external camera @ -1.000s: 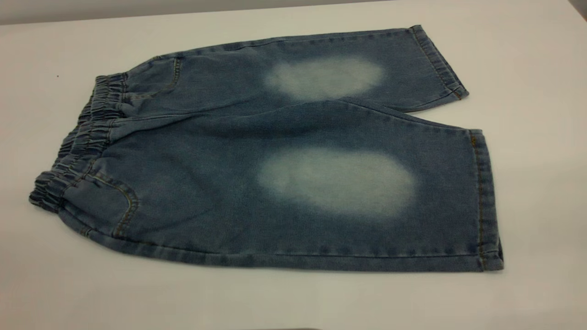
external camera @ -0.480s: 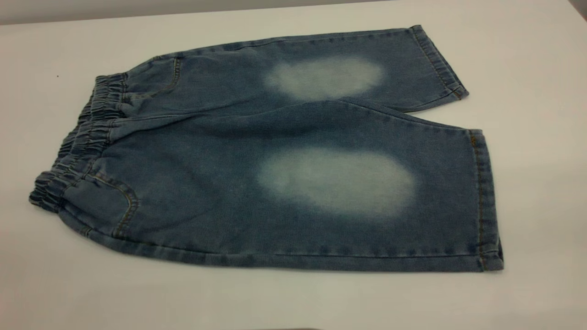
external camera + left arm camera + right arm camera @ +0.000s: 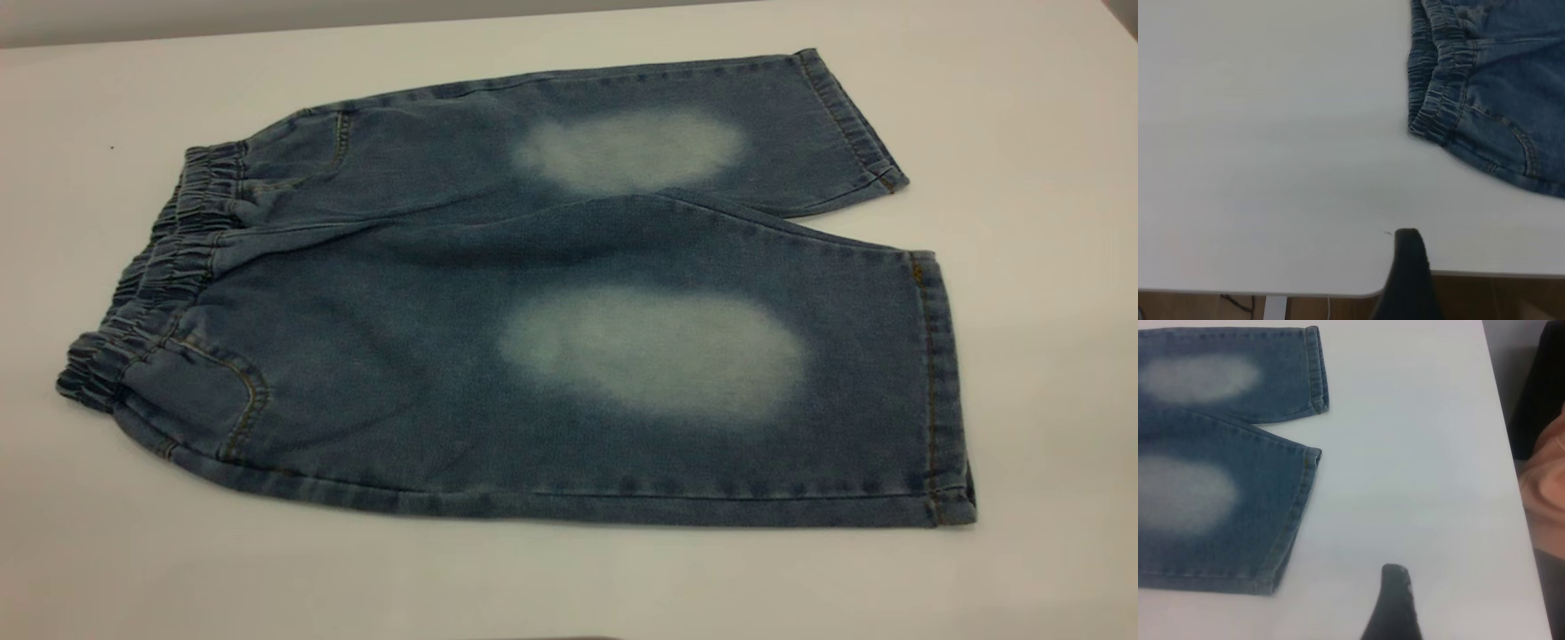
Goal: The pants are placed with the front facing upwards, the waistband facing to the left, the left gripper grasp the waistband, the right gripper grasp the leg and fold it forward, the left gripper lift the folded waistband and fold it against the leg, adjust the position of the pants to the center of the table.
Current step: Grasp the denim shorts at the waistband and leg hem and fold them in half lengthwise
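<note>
The blue denim pants (image 3: 427, 373) lie flat on the white table (image 3: 1022, 267), front up, with a pale faded oval on each leg. The ruched waistband (image 3: 169, 267) points left and the leg hems (image 3: 942, 391) point right. Neither gripper shows in the exterior view. In the left wrist view, the dark tip of my left gripper (image 3: 1408, 267) hovers by the table's corner, well away from the waistband (image 3: 1435, 87). In the right wrist view, the dark tip of my right gripper (image 3: 1395, 600) sits over bare table beside the near leg hem (image 3: 1295, 520), touching nothing.
The table's edge (image 3: 1338, 293) runs close to my left gripper, with floor beyond it. A person's peach sleeve (image 3: 1545, 480) shows past the table's right edge. Bare tabletop surrounds the pants on all sides.
</note>
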Controlling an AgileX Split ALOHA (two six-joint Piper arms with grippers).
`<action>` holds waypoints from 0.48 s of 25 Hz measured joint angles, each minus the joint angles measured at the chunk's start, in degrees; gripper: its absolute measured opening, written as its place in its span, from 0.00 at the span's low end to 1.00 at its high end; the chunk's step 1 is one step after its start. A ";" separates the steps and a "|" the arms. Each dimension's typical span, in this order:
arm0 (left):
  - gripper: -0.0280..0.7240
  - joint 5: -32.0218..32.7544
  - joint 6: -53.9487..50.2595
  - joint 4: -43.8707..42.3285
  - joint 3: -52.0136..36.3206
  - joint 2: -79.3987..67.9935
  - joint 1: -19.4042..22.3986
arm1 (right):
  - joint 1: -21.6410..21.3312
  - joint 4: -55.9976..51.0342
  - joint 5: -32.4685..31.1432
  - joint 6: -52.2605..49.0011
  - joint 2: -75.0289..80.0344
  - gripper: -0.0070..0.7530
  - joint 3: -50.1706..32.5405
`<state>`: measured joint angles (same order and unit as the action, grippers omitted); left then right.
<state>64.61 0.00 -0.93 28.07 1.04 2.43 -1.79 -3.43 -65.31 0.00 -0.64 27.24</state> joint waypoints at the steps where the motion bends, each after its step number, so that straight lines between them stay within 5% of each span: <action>1: 0.72 0.00 0.00 0.00 0.00 0.00 0.00 | 0.00 0.00 0.00 0.00 0.00 0.68 0.00; 12: 0.72 -2.72 -3.96 -2.25 2.18 -8.66 0.00 | 0.00 -1.26 1.97 -3.23 3.17 0.68 2.85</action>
<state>61.89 -3.96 -3.18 30.26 -7.62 2.43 -1.79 -4.69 -63.34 -3.23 2.53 30.09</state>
